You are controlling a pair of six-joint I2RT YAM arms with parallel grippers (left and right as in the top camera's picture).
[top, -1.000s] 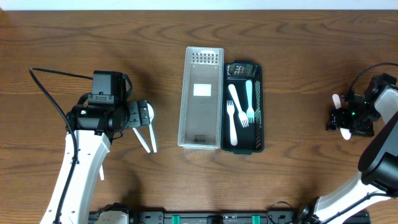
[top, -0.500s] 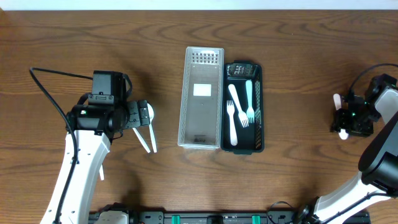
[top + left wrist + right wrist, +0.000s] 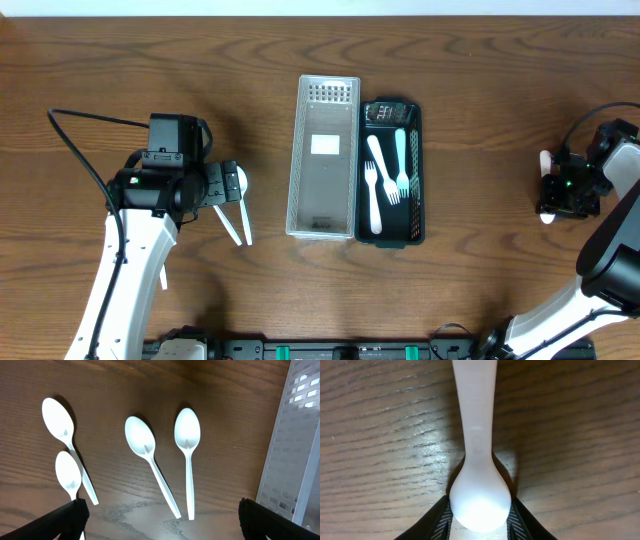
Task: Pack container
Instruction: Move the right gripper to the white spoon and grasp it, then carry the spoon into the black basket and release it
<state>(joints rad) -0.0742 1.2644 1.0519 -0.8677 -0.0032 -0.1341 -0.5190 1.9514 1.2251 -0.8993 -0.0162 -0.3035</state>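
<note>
The black container stands mid-table with three plastic utensils lying in it. My right gripper is at the far right, low over the table. In the right wrist view its jaws press both sides of the bowl of a white spoon, whose handle runs away from me; the right gripper is shut on it. My left gripper hangs open above several white spoons on the wood, touching none. Overhead, that left gripper is left of the containers.
A clear perforated tray lies against the black container's left side; its edge shows in the left wrist view. A black cable loops from the left arm. Bare wood lies between the containers and the right arm.
The right gripper's jaws have closed in on the spoon's bowl. The left arm and its open gripper have not moved.
</note>
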